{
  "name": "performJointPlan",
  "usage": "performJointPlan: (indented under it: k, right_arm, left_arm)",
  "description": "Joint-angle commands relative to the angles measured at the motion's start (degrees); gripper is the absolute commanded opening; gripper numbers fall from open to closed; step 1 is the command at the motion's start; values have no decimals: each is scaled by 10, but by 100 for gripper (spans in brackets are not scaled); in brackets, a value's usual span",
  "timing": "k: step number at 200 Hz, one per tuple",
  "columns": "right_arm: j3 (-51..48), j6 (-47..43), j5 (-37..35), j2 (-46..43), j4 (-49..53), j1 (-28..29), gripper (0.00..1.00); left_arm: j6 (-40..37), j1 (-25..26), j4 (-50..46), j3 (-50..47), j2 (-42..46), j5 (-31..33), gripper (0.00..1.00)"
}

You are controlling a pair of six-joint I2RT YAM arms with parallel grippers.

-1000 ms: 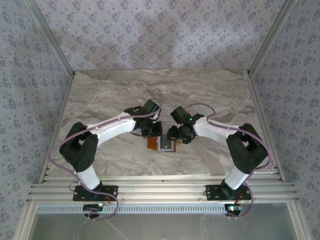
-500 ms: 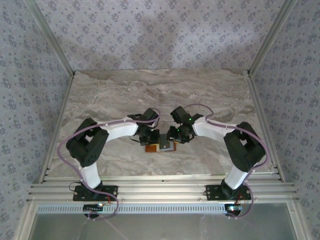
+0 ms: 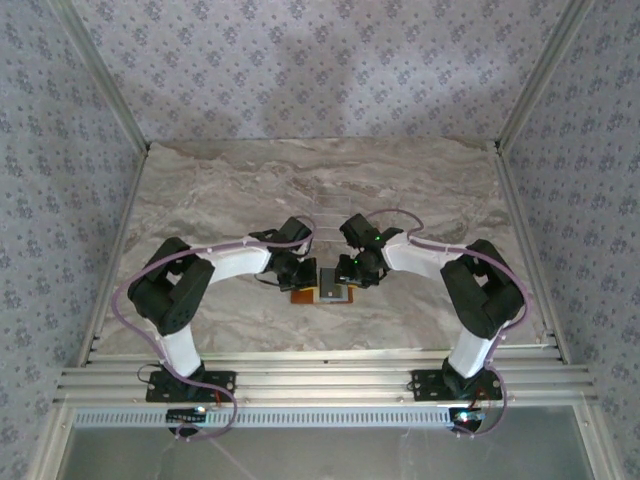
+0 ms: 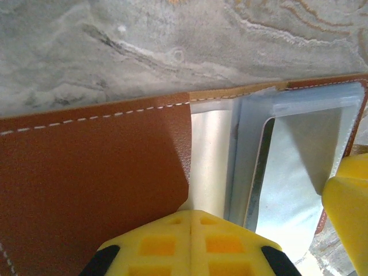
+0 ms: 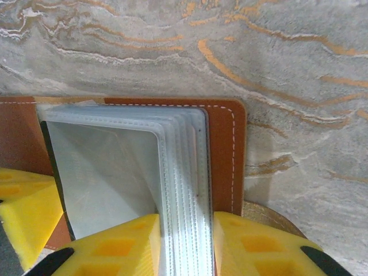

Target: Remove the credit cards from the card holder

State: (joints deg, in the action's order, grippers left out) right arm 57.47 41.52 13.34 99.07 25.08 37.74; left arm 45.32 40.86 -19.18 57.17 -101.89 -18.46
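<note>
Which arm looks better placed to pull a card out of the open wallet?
Probably the right. The right gripper has its fingers astride the clear sleeves of the card holder; the left gripper is shut, down at its brown cover.

From above, the left gripper (image 3: 299, 277) and right gripper (image 3: 347, 277) cover much of the card holder (image 3: 302, 295). It is too small there for you to pick out any credit cards. In the left wrist view the holder runs off the left and bottom edges, and the meeting yellow fingers (image 4: 155, 241) hide whatever lies between them. In the right wrist view the clear sleeves (image 5: 178, 167) leave the frame between the right fingers (image 5: 253, 244), so you cannot tell whether they press. A dark strip (image 5: 43, 149) beside the sleeves is too narrow to identify.
</note>
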Motion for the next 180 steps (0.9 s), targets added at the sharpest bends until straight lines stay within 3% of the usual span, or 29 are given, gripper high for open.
performJointPlan:
  k: [1, 46, 95, 180]
  right_arm:
    - [6, -9, -5, 19, 15, -4, 30]
    - [4, -9, 0, 20, 12, -2, 30]
    - [3, -13, 4, 17, 12, -2, 29]
    - [6, -11, 6, 18, 15, -1, 29]
  left_arm:
    - [9, -9, -3, -14, 22, 33, 7]
    - [34, -21, 69, -28, 61, -11, 15]
    - [50, -27, 149, -38, 28, -87, 18]
    - [26, -31, 116, -42, 10, -59, 11]
